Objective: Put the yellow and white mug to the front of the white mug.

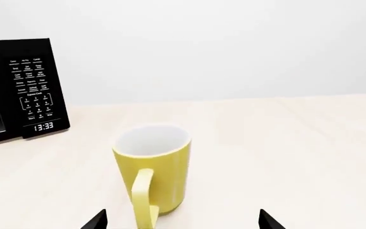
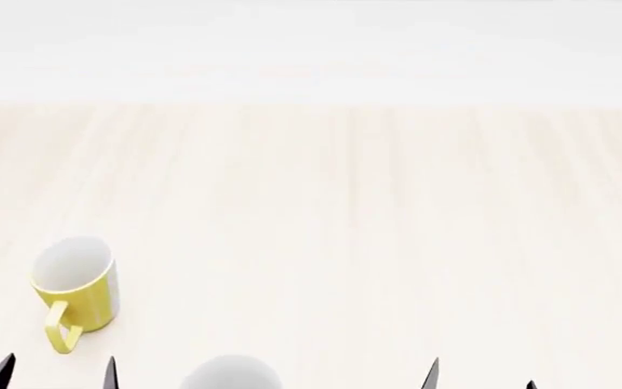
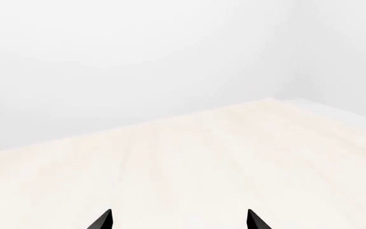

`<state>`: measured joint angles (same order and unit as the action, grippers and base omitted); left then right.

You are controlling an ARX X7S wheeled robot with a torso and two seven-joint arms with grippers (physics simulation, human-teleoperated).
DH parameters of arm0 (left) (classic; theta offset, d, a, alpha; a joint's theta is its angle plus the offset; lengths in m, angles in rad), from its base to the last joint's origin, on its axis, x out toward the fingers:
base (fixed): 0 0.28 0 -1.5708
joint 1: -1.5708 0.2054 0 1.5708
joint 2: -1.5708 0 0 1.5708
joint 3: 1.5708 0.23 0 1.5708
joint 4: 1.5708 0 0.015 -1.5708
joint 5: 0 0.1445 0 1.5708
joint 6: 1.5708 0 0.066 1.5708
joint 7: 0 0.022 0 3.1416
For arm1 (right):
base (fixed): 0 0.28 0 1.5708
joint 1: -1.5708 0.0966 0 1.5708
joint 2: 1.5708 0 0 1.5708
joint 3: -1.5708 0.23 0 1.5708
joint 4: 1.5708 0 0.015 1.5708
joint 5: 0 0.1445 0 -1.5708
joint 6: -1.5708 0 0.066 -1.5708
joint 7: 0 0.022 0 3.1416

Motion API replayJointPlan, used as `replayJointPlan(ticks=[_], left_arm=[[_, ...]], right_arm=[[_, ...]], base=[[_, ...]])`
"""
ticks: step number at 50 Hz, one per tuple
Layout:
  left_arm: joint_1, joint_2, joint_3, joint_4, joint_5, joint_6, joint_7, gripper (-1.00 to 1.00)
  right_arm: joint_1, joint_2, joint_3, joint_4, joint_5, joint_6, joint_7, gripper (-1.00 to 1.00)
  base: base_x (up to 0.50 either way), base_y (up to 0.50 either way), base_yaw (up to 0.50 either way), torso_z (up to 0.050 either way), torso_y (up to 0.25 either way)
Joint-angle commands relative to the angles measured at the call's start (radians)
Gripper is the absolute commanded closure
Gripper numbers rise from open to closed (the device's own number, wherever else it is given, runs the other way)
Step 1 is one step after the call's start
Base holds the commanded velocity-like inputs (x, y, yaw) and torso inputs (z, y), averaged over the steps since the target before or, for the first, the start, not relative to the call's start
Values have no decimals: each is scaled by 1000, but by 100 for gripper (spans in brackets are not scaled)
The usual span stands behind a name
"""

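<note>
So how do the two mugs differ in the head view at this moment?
The yellow and white mug shows whole, with its yellow side and loop handle; the white mug shows only a plain white top, cut off by the picture's lower edge. The yellow and white mug sits nearer the left gripper; the white mug sits between the two grippers. Both rest on the pale wooden table, ungrasped.

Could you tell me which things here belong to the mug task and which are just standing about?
Job:
yellow and white mug, upright
white mug, only its top showing at the head view's lower edge
left gripper, open

Bystanders:
microwave
right gripper, open
</note>
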<state>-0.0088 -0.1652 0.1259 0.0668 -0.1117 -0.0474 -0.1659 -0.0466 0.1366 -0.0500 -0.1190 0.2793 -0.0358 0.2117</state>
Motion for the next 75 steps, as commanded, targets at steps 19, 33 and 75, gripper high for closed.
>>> replayJointPlan(ticks=[19, 33, 75], left_arm=[[-122, 1, -21, -141, 2, -24, -8, -100], [-238, -22, -8, -315, -64, -13, 101, -100], [-366, -29, -19, -585, -127, 43, 167, -100]], right_arm=[[-5, 10, -9, -5, -9, 1, 15, -100], [-8, 21, -19, -8, -1, -5, 22, -100], [-5, 42, -46, -3, 11, -24, 46, -100]], base=[[0, 0, 0, 0, 0], [0, 0, 0, 0, 0], [0, 0, 0, 0, 0]])
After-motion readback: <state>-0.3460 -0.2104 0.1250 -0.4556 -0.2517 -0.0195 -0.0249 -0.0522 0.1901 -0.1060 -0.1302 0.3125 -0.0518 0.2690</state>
